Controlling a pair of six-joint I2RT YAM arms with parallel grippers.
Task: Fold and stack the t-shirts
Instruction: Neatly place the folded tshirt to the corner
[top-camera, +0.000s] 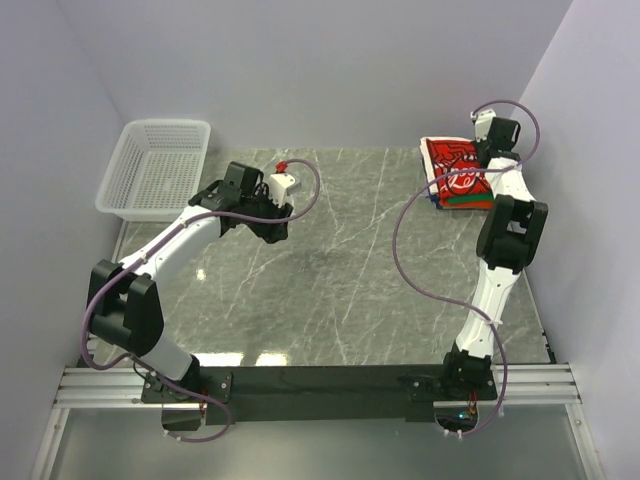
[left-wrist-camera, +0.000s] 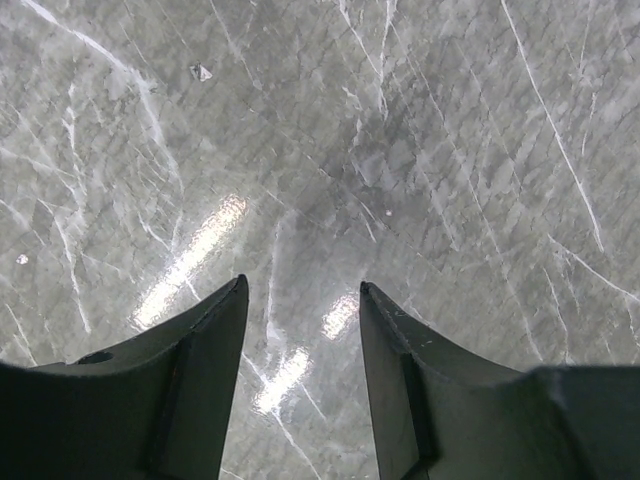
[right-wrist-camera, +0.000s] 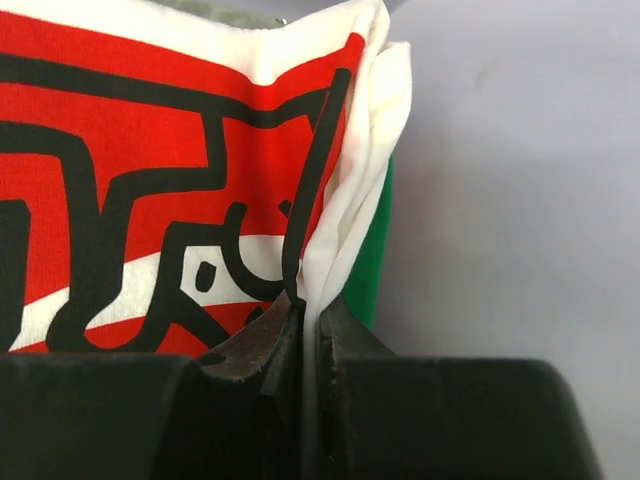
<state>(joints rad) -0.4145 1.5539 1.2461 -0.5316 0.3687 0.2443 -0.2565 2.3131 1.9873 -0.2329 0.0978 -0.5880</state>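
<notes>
The folded white t-shirt (top-camera: 455, 168), red-and-white print with black lines facing up, lies on top of a stack of folded tees at the table's far right. A green tee (top-camera: 470, 203) shows at the stack's near edge. My right gripper (top-camera: 487, 158) is shut on the white tee's edge (right-wrist-camera: 345, 230), the cloth pinched between its fingers; green cloth (right-wrist-camera: 374, 265) shows behind. My left gripper (top-camera: 275, 226) is open and empty, its fingers (left-wrist-camera: 205, 370) above bare marble at the table's left-middle. A blue tee shows at the stack's left edge; an orange one is hidden.
A white plastic mesh basket (top-camera: 158, 168) stands at the far left corner. Grey walls close in on the left, back and right; the stack sits near the right wall. The marble tabletop (top-camera: 340, 270) lies between the arms.
</notes>
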